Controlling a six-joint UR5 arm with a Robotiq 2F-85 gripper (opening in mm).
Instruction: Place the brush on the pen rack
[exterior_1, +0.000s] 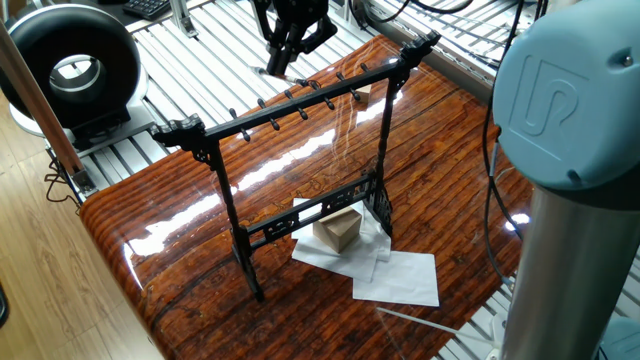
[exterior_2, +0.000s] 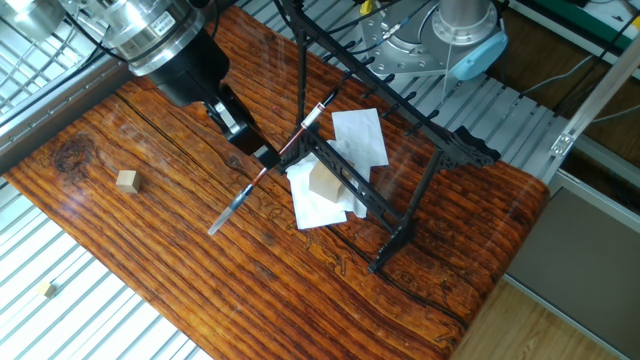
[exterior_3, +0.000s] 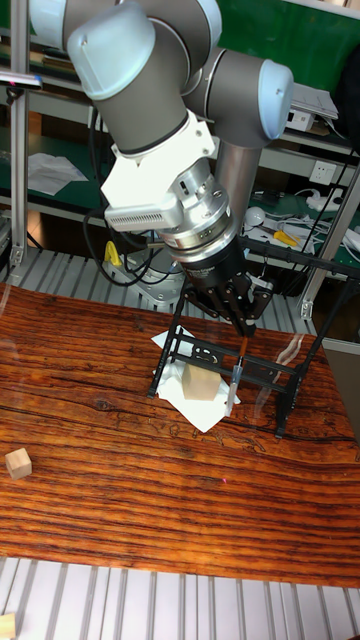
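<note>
In the other fixed view, going left to right: a small wooden cube sits alone on the wooden table, well apart from everything else; next comes the gripper, its fingers closed on the brush, which hangs tilted in the air just beside the near side of the pen rack; a pale rod-like end sticks out below the fingers towards the table, and the reddish handle with a white band runs up towards the rack's top bar; under the rack lie white sheets of paper with a wooden block on them.

In the tall fixed view the brush hangs almost upright from the gripper, in front of the rack, clear of the table.

So the pick-up looks done and the carry is under way; what is left, by my judgement, is to bring the brush to the row of pegs, settle it there and let go; whether it touches the bar yet I cannot tell.
</note>
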